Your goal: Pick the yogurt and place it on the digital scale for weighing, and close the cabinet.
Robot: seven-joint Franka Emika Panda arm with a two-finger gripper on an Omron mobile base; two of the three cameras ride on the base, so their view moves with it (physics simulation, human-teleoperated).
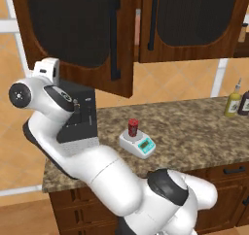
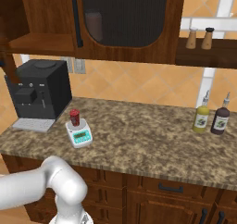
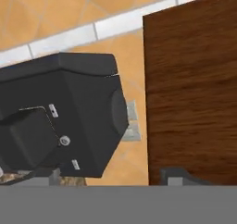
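On the desk: yogurt [image 1: 133,127] sits on digital scale [image 1: 138,143] | cabinet [image 1: 78,40] door open | jaws' state: cannot tell | advice: push door's outer face steadily.

Counter [image 2: 139,140] — scale [image 2: 79,134], coffee machine [image 2: 41,94], two bottles [image 2: 202,117].

The yogurt [image 1: 133,126] stands on the digital scale [image 1: 138,143], which sits on the counter [image 1: 194,132] just right of the coffee machine [image 2: 40,94]. The machine stands at the counter's left end, against the far wall. Above them hangs the cabinet [image 1: 189,23], its left door [image 1: 73,32] swung out toward the near side, over the machine. Two bottles [image 2: 211,116] stand side by side far to the right on the counter, well apart from the scale. Drawers [image 2: 171,188] run below the counter's near edge.
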